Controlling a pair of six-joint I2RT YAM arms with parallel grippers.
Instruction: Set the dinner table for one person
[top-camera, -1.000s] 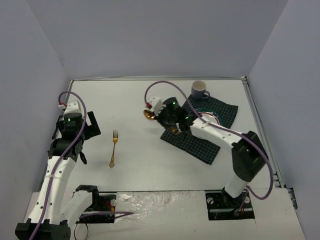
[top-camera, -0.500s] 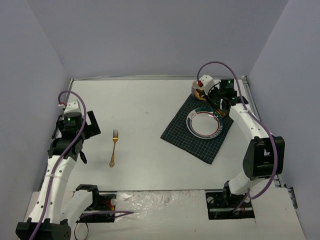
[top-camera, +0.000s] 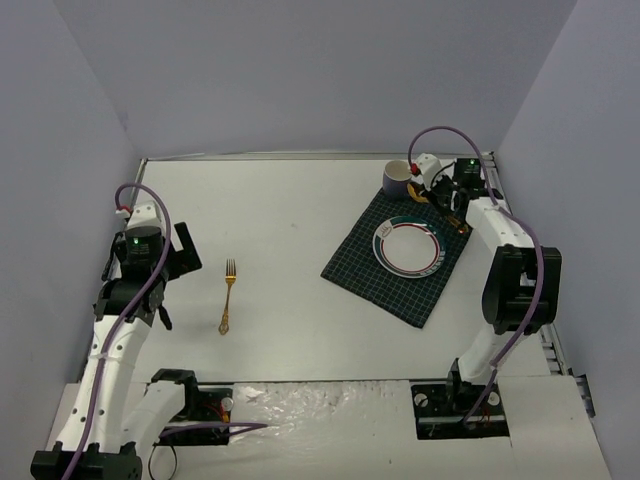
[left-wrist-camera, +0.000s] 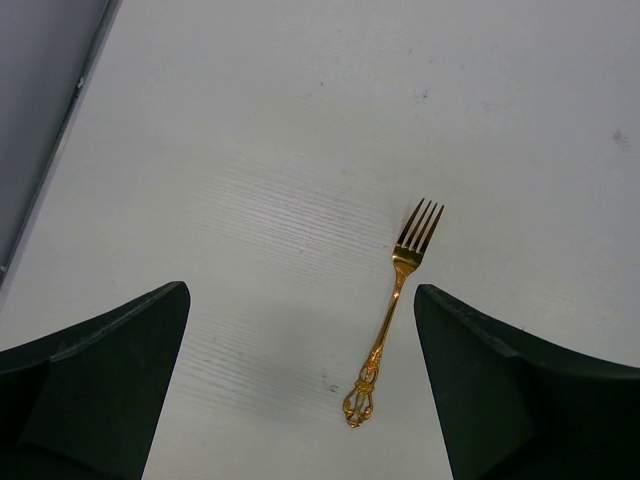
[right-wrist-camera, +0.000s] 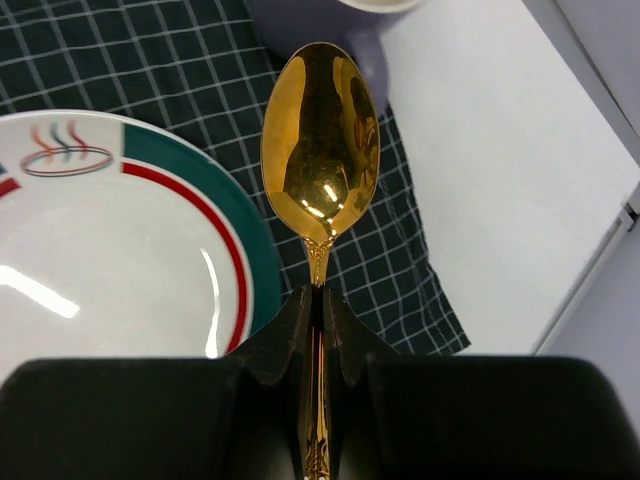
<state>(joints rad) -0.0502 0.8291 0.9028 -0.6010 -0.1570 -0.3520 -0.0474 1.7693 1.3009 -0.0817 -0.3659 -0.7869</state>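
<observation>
Far to the left of the plate (top-camera: 408, 247), the left pincer (left-wrist-camera: 300, 290) is hanging above the worktop (top-camera: 300, 200) with its dark fingers (left-wrist-camera: 110, 380) standing wide apart and gripping nothing. A gold fork (top-camera: 228, 297) is lying flat on bare white surface between that pincer and the plate, well apart from the plate and nearer the pincer, with its tines pointing toward the far wall.

The worktop is carrying everything here, spreading out from under the plate on all sides, with most of its bare area on the plate's left.

A dark green checked cloth (top-camera: 365, 270) is lying directly under the plate, turned at an angle so that its corners are sticking out past the plate's rim. The plate itself is sitting near the middle of this cloth, white in the middle with a green and red band around the rim.

A purple mug (top-camera: 397, 180) is standing upright just beyond the plate's far edge, at the cloth's far corner.

Just past the plate's far right edge, the right pincer (right-wrist-camera: 318, 310) is clamping the handle of a gold spoon (right-wrist-camera: 320, 170). The spoon's bowl is facing up toward the wrist camera and reaching over the cloth between the plate's rim and the mug; whether it is touching the cloth cannot be told.
</observation>
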